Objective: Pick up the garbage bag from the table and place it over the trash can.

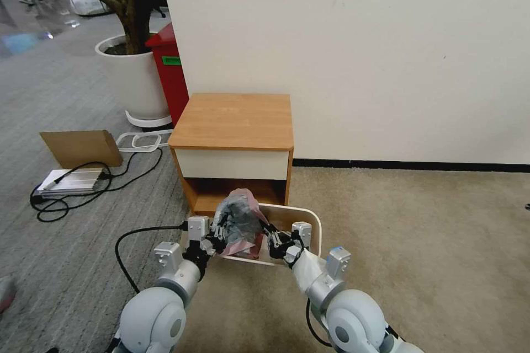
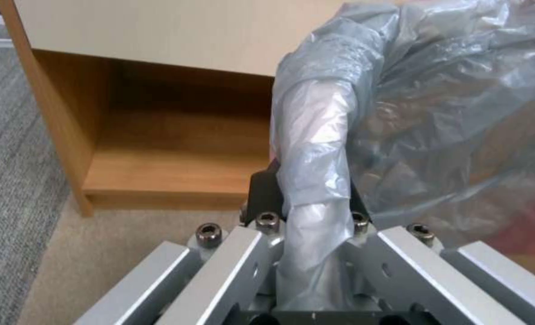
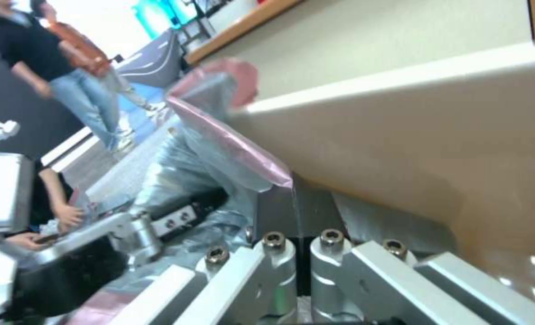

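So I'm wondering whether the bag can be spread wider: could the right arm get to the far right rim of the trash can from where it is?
Probably yes. The right pincer grips the garbage bag just inside the trash can, and that rim is bare.

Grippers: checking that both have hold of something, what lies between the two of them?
The bunched garbage bag lies between left gripper and right gripper, over the trash can, in the head view.
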Controlling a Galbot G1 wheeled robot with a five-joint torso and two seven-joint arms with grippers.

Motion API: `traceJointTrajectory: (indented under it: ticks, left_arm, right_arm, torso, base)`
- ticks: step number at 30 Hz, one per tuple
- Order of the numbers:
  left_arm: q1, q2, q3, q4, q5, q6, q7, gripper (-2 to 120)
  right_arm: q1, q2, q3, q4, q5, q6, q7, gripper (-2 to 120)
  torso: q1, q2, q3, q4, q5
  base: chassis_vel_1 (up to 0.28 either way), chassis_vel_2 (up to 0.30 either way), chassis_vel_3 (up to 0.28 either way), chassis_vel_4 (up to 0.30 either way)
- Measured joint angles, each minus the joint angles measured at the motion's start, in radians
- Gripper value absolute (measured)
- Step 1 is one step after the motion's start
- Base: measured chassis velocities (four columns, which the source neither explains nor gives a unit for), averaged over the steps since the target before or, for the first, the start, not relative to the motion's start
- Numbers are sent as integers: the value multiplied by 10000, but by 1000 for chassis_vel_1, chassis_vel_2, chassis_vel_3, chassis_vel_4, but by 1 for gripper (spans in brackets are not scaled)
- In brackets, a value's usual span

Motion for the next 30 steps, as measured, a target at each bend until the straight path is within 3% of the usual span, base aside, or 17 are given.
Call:
traceJointTrajectory:
  ticks: [11,26,30]
  left_arm:
    - [34,-28,97,-34,-3,120,-10,4]
    - [18,30,74,-182,-42,121,-4,4]
    - [74,53,137,-260,-45,121,4,4]
  right_arm:
    - [-25,-83,200,285,-61,366,-476,0]
    - [173,-285,-60,-517,-644,362,-716,0]
    - [443,-389,-51,-729,-704,354,-729,15]
  torso:
    - [0,0,0,0,1]
    - [-1,0,0,0,1]
    - [0,-1,0,0,1]
  base:
    - [0,0,0,0]
    - [0,0,0,0]
    - [0,0,0,0]
